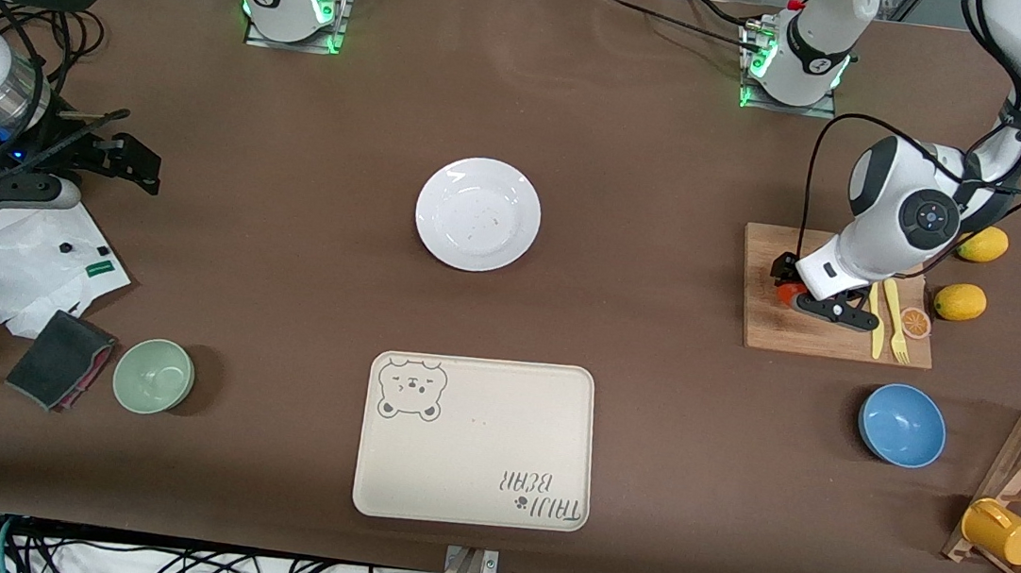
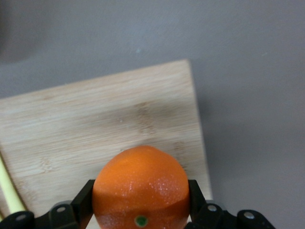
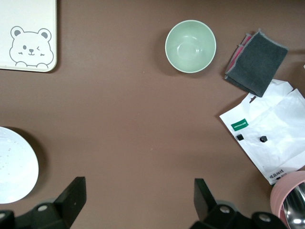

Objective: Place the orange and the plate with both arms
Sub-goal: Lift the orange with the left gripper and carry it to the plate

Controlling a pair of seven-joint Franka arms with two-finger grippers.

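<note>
The left gripper point(image 2: 141, 210) clasps the orange point(image 2: 141, 188) low over the wooden cutting board point(image 2: 95, 129); its round skin could slip out mid-lift. The right gripper point(image 3: 138, 198) hangs spread, waiting, the white plate point(image 3: 14, 164) well below and off to one side.

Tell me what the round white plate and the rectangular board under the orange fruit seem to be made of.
The round white plate looks like glazed ceramic or melamine: glossy, with light reflections. The rectangular board looks like pale, matte bamboo or wood: fine parallel grain. The left gripper grips the orange fruit over it.
</note>
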